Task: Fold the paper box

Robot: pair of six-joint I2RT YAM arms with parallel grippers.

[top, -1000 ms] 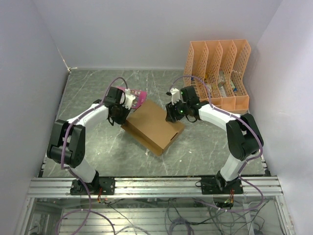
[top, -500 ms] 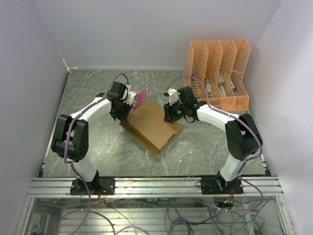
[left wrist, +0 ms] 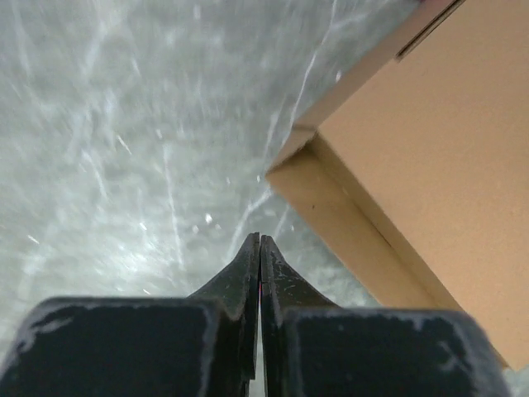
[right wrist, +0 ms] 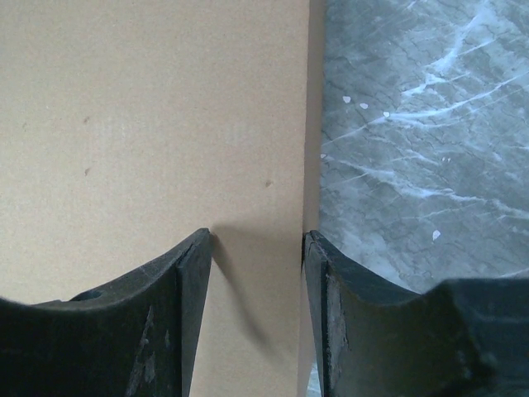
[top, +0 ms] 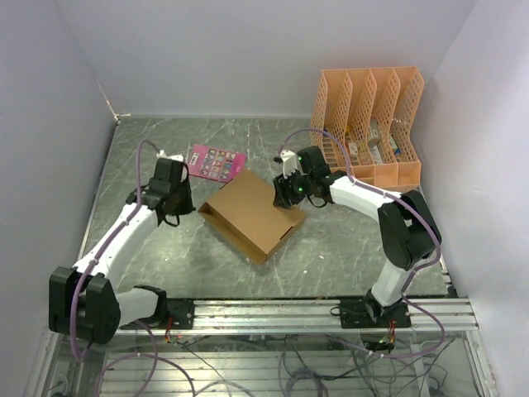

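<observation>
The flat brown corrugated cardboard box (top: pixel 252 217) lies mid-scene, turned diagonally, with its long axis running far-left to near-right. The left gripper (left wrist: pixel 260 241) is just left of it, fingers pressed together on nothing. The right gripper (right wrist: pixel 258 236) is spread apart over the box's far-right edge.

Looks like a robotics lab test cell. Closed in by plain pale walls (top: pixel 248 50) beyond and to either side of the right gripper (top: pixel 290 193). Floored beneath it with a grey marbled tabletop (top: pixel 347 248). Fitted on the near side of it with two robot arms (top: pixel 116 240) bolted to an aluminium rail (top: pixel 264 316), with loose cables (top: pixel 306 360) hanging below. Stocked just past it with an orange file organizer (top: pixel 368 124).
</observation>
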